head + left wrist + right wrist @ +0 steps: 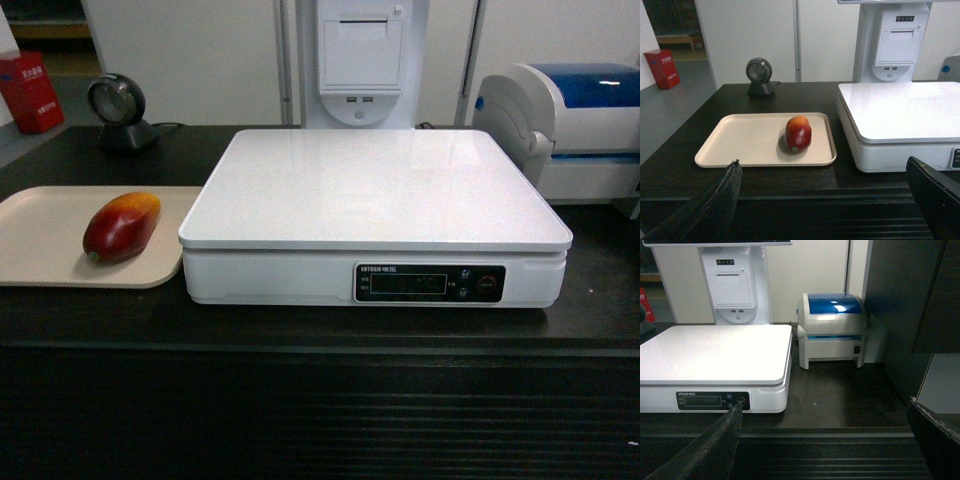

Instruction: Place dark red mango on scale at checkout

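Observation:
The dark red mango (122, 226) lies on a beige tray (40, 250) at the left of the dark checkout (320, 335) counter. In the left wrist view the mango (798, 133) shows a plain dark red end toward me. The white scale (375, 190) stands just right of the tray, its top plate bare. My left gripper (823, 164) is open, in front of the counter's ribbed edge and short of the tray (740, 140). My right gripper (825, 404) is open too, in front of the scale (715, 352). Neither gripper shows in the head view.
A white-and-blue printer (570, 130) stands right of the scale. A round black scanner (117, 110) sits at the back left. A white kiosk column (362, 60) rises behind the scale. A red box (30, 92) is on the floor beyond. A dark cabinet (910, 305) stands at the far right.

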`<state>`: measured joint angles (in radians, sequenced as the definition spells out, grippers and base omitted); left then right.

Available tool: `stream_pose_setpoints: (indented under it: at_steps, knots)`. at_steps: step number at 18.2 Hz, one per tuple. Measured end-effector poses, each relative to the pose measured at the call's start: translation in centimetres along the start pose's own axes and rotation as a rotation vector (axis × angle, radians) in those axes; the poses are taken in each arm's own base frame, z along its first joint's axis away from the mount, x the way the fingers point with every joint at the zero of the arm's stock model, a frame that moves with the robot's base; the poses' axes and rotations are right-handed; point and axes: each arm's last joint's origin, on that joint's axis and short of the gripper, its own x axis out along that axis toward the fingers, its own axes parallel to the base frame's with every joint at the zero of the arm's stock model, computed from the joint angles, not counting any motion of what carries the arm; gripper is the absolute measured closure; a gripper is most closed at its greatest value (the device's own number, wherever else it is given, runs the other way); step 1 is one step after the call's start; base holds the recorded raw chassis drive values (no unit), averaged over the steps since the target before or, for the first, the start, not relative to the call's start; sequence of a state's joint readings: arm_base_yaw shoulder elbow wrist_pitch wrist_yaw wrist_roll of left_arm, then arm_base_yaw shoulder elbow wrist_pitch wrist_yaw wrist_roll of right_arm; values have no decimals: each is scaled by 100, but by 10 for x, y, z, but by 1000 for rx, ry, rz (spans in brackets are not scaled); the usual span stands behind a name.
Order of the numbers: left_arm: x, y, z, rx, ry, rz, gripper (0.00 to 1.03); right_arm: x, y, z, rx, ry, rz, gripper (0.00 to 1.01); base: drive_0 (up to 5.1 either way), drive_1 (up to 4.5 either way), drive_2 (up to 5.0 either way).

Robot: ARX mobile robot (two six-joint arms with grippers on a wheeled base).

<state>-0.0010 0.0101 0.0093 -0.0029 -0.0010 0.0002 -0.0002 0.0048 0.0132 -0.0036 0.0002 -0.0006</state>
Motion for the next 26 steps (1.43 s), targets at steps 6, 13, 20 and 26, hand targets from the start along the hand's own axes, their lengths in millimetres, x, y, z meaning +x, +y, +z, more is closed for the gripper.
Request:
stream_pose_setpoints:
  at_steps: [6, 13, 20, 26]
  knots:
    - [0, 0, 0, 0, 0, 0, 5, 0, 0, 0, 0, 0, 0, 3, 0, 0, 0]
    - [29, -13, 20, 17, 65, 391, 5, 0, 0, 0, 0, 0, 0, 3, 0, 0, 0]
    - [47, -11, 29, 17, 42, 339, 5, 0, 0, 0, 0, 0, 0, 3, 0, 0, 0]
    - [154, 17, 39, 5, 88, 79, 5, 0, 0, 0, 0, 0, 0, 3, 0, 0, 0]
